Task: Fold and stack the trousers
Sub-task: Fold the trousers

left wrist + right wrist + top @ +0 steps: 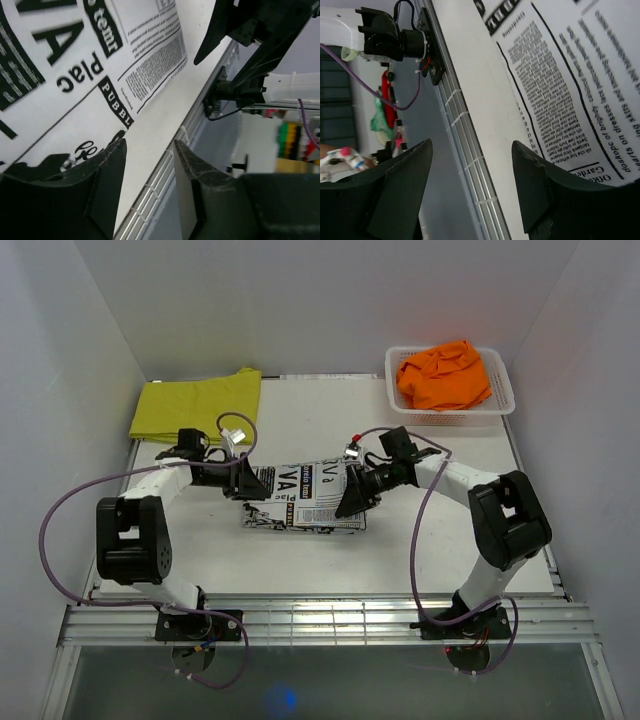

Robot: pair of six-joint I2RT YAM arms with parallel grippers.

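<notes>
Newsprint trousers (300, 502): folded flat, rect., blk/wht print.

The left claw (150, 144) has black fingers (100, 190) made of dull plastic, a bit scratched and dusty at the edges. The right claw (472, 145) is the same dull black plastic. Between the two claws, the newspaper-print trousers (305, 498) are soft, smooth cloth and not shiny. Under both claws the bench (330, 560) is white, smooth and matt. Its rail (330, 620) is ribbed silver metal. Far behind the left claw, the yellow trousers (197, 405) are soft, flat cloth. Far behind the right claw, the orange trousers (443, 375) are crumpled cloth in a white plastic basket (503, 390) full of holes.
</notes>
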